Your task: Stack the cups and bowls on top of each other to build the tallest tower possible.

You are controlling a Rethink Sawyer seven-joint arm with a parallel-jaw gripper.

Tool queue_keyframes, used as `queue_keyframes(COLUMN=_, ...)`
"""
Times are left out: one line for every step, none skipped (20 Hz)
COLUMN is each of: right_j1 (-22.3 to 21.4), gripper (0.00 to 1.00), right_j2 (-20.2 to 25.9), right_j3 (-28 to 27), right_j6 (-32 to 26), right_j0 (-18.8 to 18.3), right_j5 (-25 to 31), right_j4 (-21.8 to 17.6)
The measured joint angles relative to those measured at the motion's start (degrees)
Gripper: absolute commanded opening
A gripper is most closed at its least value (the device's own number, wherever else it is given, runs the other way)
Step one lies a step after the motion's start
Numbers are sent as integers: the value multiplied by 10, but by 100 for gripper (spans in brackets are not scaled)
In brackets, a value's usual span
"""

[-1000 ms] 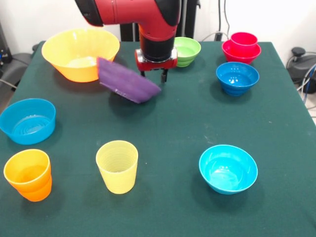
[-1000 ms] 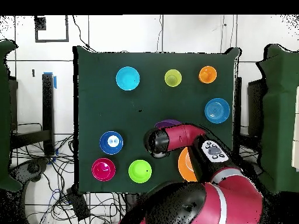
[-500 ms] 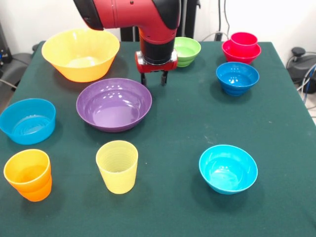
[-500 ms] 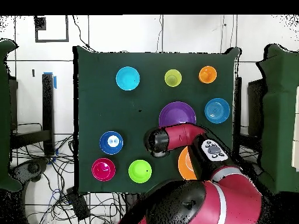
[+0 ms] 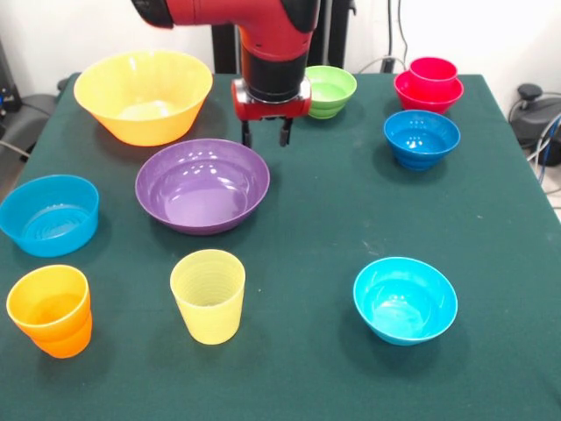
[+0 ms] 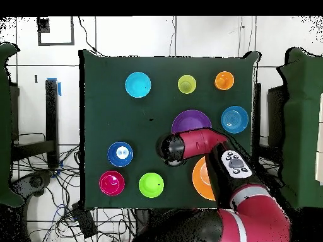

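My gripper [image 5: 266, 137] hangs open and empty just above the far rim of the wide purple bowl [image 5: 202, 184], which sits upright on the table. In the overhead view my arm's wrist [image 6: 171, 149] covers the gripper and part of the purple bowl [image 6: 191, 119]. The red cup nested in the red bowl [image 5: 429, 82] stands at the far right. The dark blue bowl [image 5: 422, 138], the lime green bowl [image 5: 331, 89] and the large yellow-orange bowl [image 5: 143, 95] stand apart. Near the front are the orange cup [image 5: 50, 310], the pale yellow cup [image 5: 209, 295] and the cyan bowl [image 5: 405, 299].
The light blue straight-sided bowl [image 5: 49, 214] stands at the left edge of the green table [image 5: 333, 219]. Cables and dark equipment lie beyond the table's sides.
The purple bowl was tilted in the air at my gripper; it now lies upright on the table. My gripper has let go and drawn up and slightly back.
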Motion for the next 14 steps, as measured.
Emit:
queue_keyframes(right_j1=-4, gripper=100, right_j2=1, right_j3=0, right_j6=0, right_j0=0, right_j5=1, right_j4=1)
queue_keyframes(right_j1=-10, gripper=100, right_j2=2, right_j3=0, right_j6=0, right_j0=0, right_j5=2, right_j4=2)
queue_keyframes(right_j1=-11, gripper=100, right_j2=2, right_j3=0, right_j6=0, right_j0=0, right_j5=2, right_j4=2)
queue_keyframes(right_j1=-17, gripper=100, right_j2=3, right_j3=0, right_j6=0, right_j0=0, right_j5=4, right_j4=3)
queue_keyframes(right_j1=-20, gripper=100, right_j2=4, right_j3=0, right_j6=0, right_j0=0, right_j5=4, right_j4=3)
queue_keyframes(right_j1=-24, gripper=100, right_j2=4, right_j3=0, right_j6=0, right_j0=0, right_j5=5, right_j4=4)
queue_keyframes(right_j1=-27, gripper=100, right_j2=5, right_j3=0, right_j6=0, right_j0=0, right_j5=6, right_j4=5)
queue_keyframes(right_j1=-29, gripper=100, right_j2=6, right_j3=0, right_j6=0, right_j0=0, right_j5=6, right_j4=5)
queue_keyframes(right_j1=-31, gripper=100, right_j2=6, right_j3=0, right_j6=0, right_j0=0, right_j5=6, right_j4=5)
queue_keyframes(right_j1=-31, gripper=100, right_j2=7, right_j3=0, right_j6=0, right_j0=0, right_j5=6, right_j4=5)
queue_keyframes(right_j1=-31, gripper=100, right_j2=8, right_j3=1, right_j6=0, right_j0=0, right_j5=6, right_j4=5)
queue_keyframes(right_j1=-30, gripper=100, right_j2=8, right_j3=1, right_j6=0, right_j0=0, right_j5=6, right_j4=5)
queue_keyframes(right_j1=-30, gripper=100, right_j2=9, right_j3=1, right_j6=0, right_j0=0, right_j5=6, right_j4=5)
queue_keyframes(right_j1=-30, gripper=100, right_j2=10, right_j3=1, right_j6=0, right_j0=0, right_j5=6, right_j4=5)
